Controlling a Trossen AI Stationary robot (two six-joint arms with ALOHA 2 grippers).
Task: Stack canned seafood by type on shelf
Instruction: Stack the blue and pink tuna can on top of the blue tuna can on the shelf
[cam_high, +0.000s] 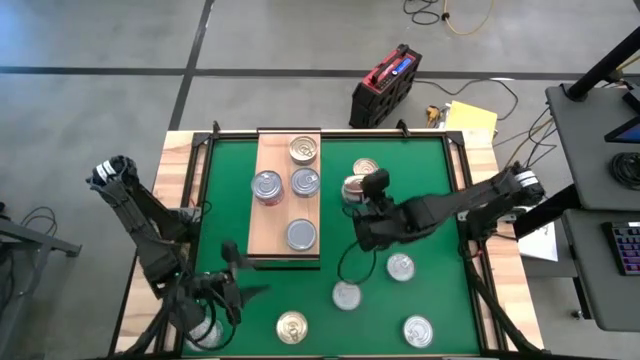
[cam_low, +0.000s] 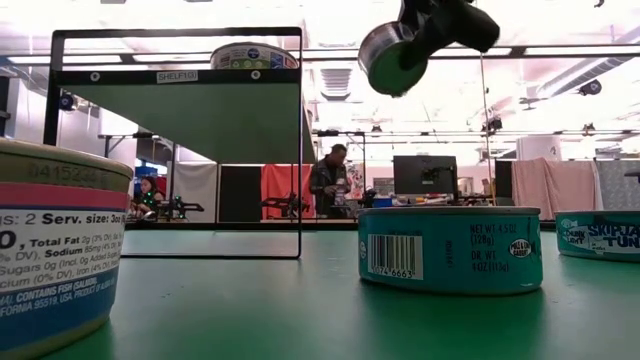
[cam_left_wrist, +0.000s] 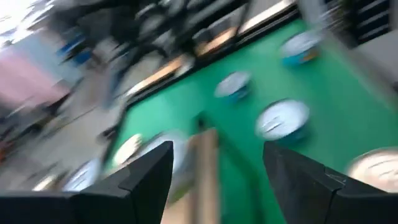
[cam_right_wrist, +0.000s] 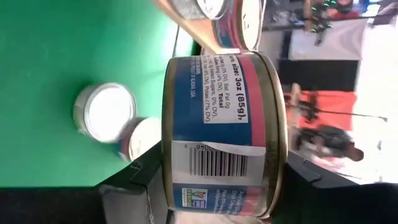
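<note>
green mat covering the surface (cam_high: 230, 200), and near the front edge five tins are still sitting loose: one at the front-left corner (cam_high: 207, 331) right under the left arm, a gold-lidded tin (cam_high: 292, 326), then silver ones (cam_high: 418, 330) (cam_high: 347, 295) (cam_high: 400, 266) a bit further in. the left tool (cam_high: 232, 290) is hovering over that front-left area with its fingers (cam_left_wrist: 146, 177) standing apart and nothing between them, the arm folding back along the left edge.

moving toward the middle, the right tool (cam_high: 372, 212) is gripping a blue-and-red labelled tin (cam_right_wrist: 224, 134) by its sides, jaws closed on it, and holding it tipped on edge well above the surface, going by the low view. the right arm is reaching in from the right edge, bent at the elbow, wrist pointing toward the shelf (cam_high: 270, 235). just past the tool one more tin is sitting on the mat beside the shelf.

on the shelf itself four tins are lying already: one near the front end (cam_high: 301, 234), two side by side in the middle (cam_high: 267, 186) (cam_high: 305, 182), and one at the far end (cam_high: 303, 149). can't tell if any of those are doubled up.

so i'm guessing it's somewhere short of halfway, with the held tin being the next one in, and six waiting on the mat.
</note>
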